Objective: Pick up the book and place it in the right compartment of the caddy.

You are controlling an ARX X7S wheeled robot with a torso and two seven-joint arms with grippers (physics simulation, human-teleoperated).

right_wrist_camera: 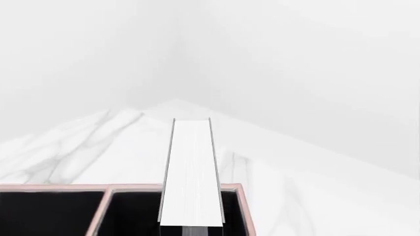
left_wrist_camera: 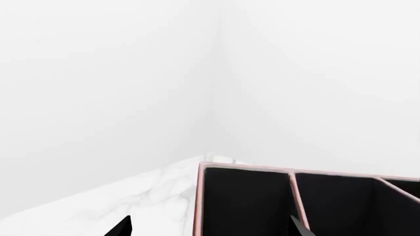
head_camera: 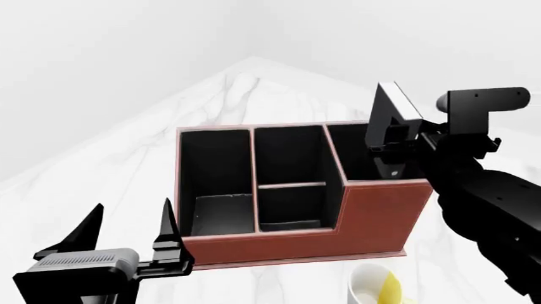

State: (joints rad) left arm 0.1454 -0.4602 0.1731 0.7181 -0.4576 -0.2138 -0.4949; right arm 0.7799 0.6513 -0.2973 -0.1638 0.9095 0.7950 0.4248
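Right tool (head_camera: 391,147) clamped on the book (head_camera: 394,113), held tilted over the right compartment (head_camera: 359,155) of the caddy (head_camera: 372,212), frame right, left tool (head_camera: 127,231) spread wide, lower left, above the counter (head_camera: 127,171)

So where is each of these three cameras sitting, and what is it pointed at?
Head view: from the robot's head, looking down over the caddy, left gripper and right gripper holding the book.
Left wrist view: near that gripper, facing the caddy's rim; fingertips peek in.
Right wrist view: along the book over the caddy.
All share the caddy.
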